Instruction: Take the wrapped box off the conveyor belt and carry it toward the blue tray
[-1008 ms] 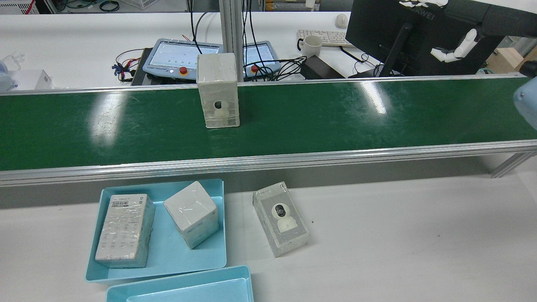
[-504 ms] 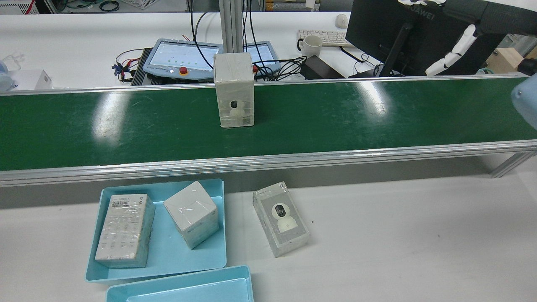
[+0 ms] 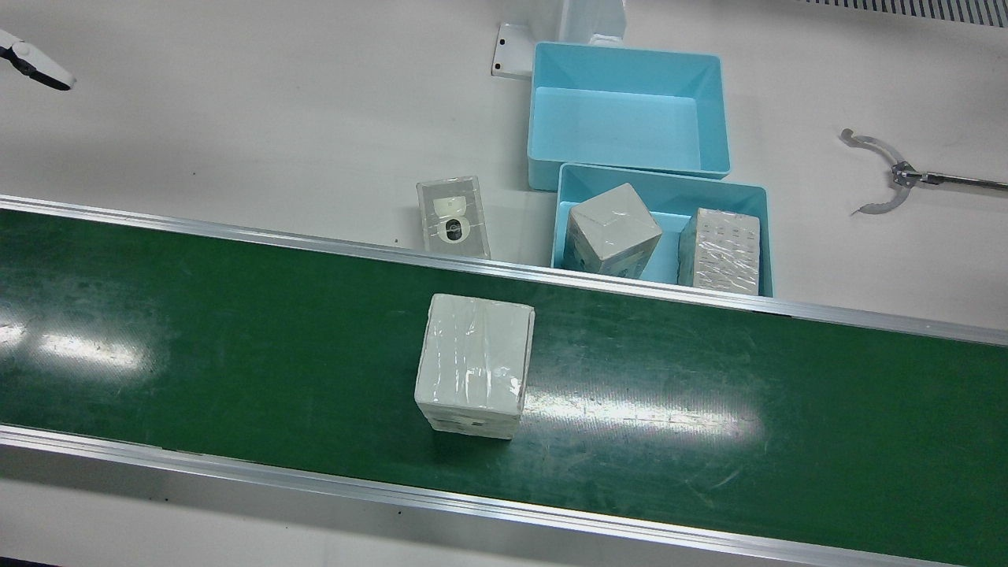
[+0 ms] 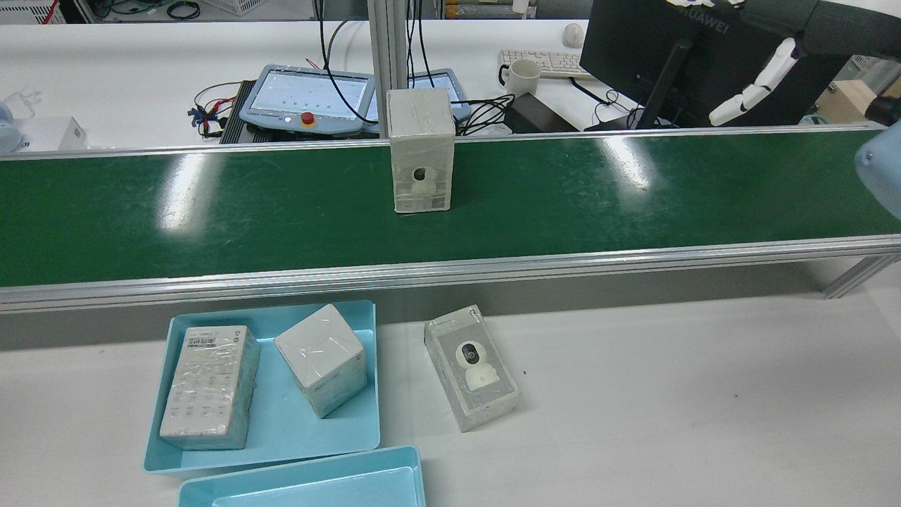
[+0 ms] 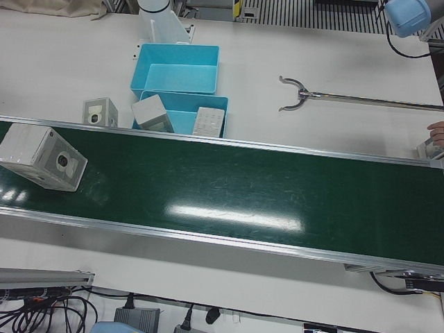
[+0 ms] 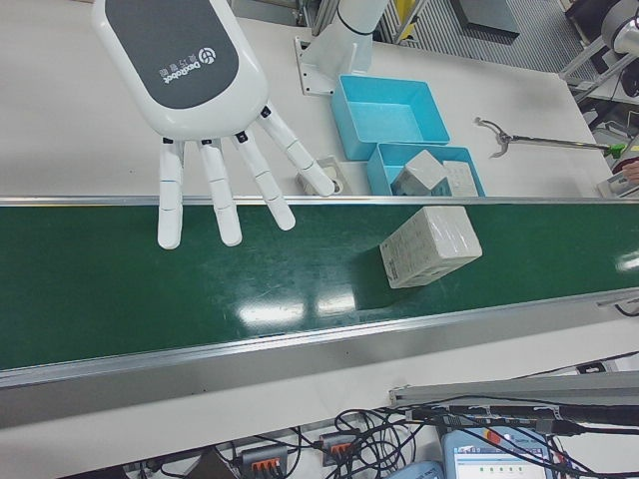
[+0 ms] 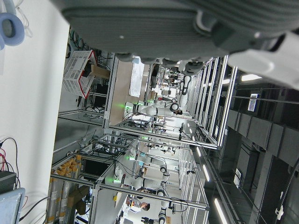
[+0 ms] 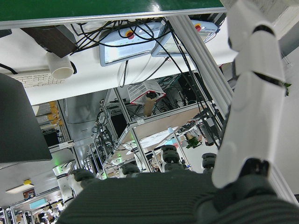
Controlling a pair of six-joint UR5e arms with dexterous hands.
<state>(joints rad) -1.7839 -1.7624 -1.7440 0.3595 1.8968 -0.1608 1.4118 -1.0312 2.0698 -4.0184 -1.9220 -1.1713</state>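
While the white film-wrapped box (image 6: 430,245) stands mid-frame on the green belt (image 6: 120,289), the right hand (image 6: 200,90), fingers spread and empty at upper left, should straddle its sides squarely; left hand's fingers: cannot tell.

The conveyor belt (image 4: 211,211) is dark green with silver rails. The wrapped box (image 4: 421,149) is pale grey-white under shiny clear film, with a white camera printed on one face. Both trays (image 4: 274,451) are light blue. The surface (image 4: 669,394) is white. The right robot hand (image 6: 215,110) is white with a dark grey panel.
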